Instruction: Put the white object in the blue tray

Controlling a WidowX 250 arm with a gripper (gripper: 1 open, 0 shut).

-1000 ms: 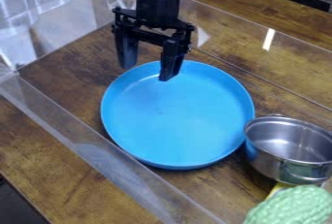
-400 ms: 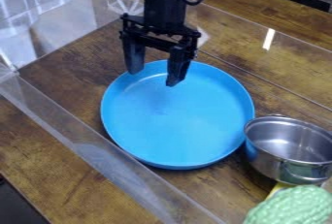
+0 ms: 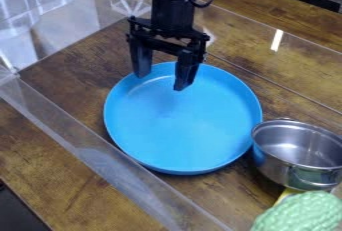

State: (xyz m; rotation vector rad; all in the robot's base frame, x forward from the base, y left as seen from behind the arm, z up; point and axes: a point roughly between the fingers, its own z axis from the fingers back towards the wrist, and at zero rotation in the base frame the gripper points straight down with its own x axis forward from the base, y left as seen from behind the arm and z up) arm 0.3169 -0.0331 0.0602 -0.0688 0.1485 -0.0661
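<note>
Overhead, the gripper (image 3: pixel 160 72) hangs above the far-left part of the tray (image 3: pixel 201 140), at about eleven o'clock from the dish's centre. Its black fingers (image 3: pixel 183 73) are spread apart, pointing down, and nothing shows between them. Whether the tips touch the blue surface or hover just over it cannot be told from this angle.

The tray is a wide, round, bright-blue dish with a raised rim, sitting on a dark wooden table (image 3: pixel 80 85). Its inside looks bare blue; no white object can be made out anywhere in view, so its place cannot be given.

A shiny steel pot (image 3: pixel 299 153) stands at about four o'clock from the tray, its rim just beside the tray's edge, possibly touching it. A green knobbly thing (image 3: pixel 302 215) lies at about six o'clock from the pot, at the bottom edge of the view, partly cut off. A clear plastic wall (image 3: pixel 80 135) runs along the table's near-left side.
</note>
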